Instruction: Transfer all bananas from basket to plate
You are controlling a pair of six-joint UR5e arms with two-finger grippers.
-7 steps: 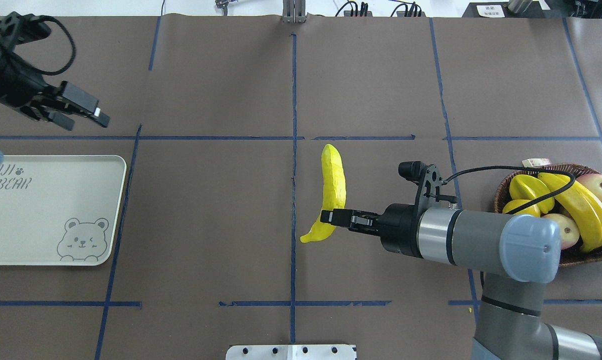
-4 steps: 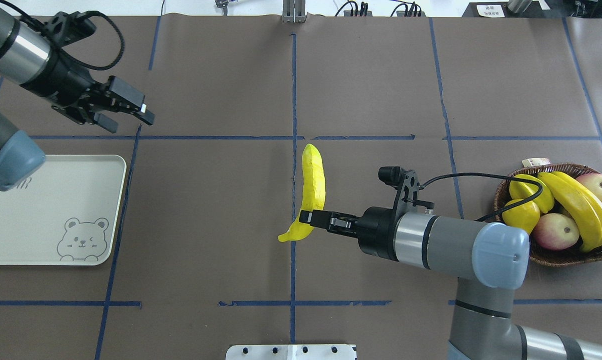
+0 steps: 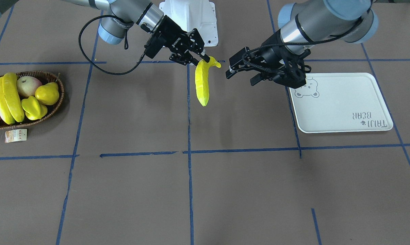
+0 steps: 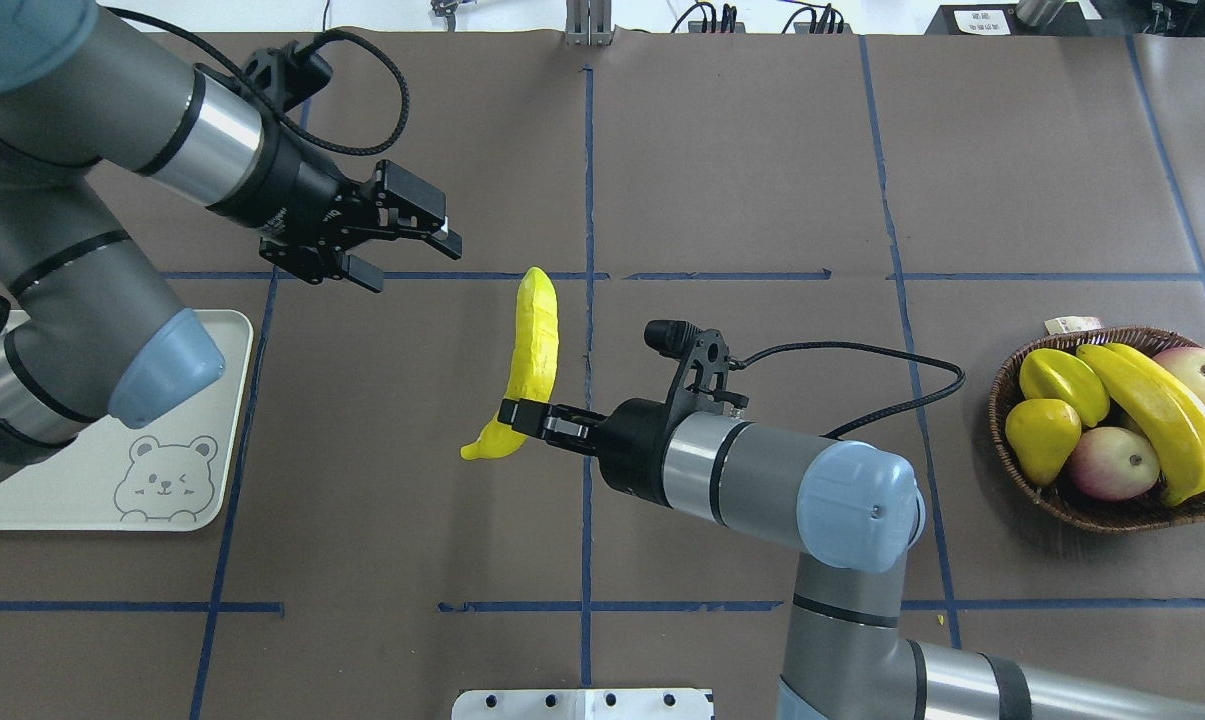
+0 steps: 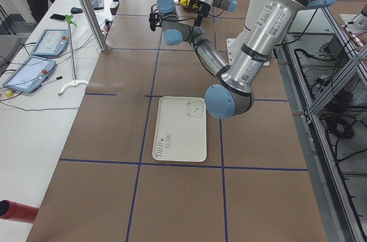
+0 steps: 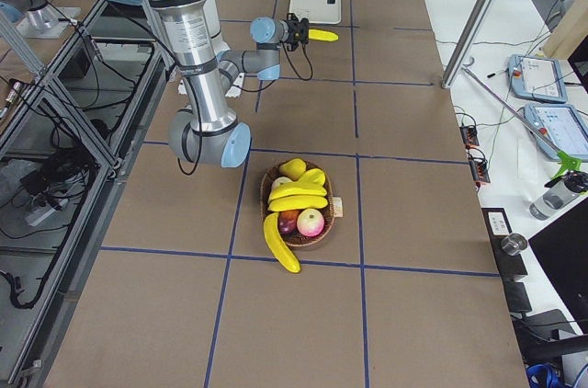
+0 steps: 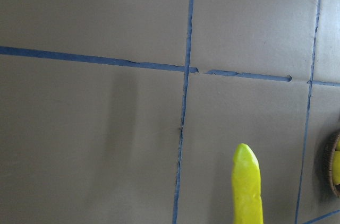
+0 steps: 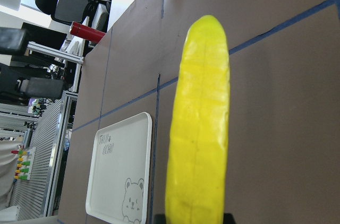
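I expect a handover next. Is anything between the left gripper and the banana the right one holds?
Nothing visible: open space separates the left gripper, jaws open, from the banana in the right gripper.

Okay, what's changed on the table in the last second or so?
The right end effector, shut on the long glossy yellow plastic banana, carried it leftward across the centre tape line, toward the pale rectangular bear-print plate. The open left end effector swung in from the far left toward it. The dark-brown woven wicker basket and plate stayed put.

The plate (image 3: pixel 341 102) bears the lettering "TAIJI BEAR", seen upside down.
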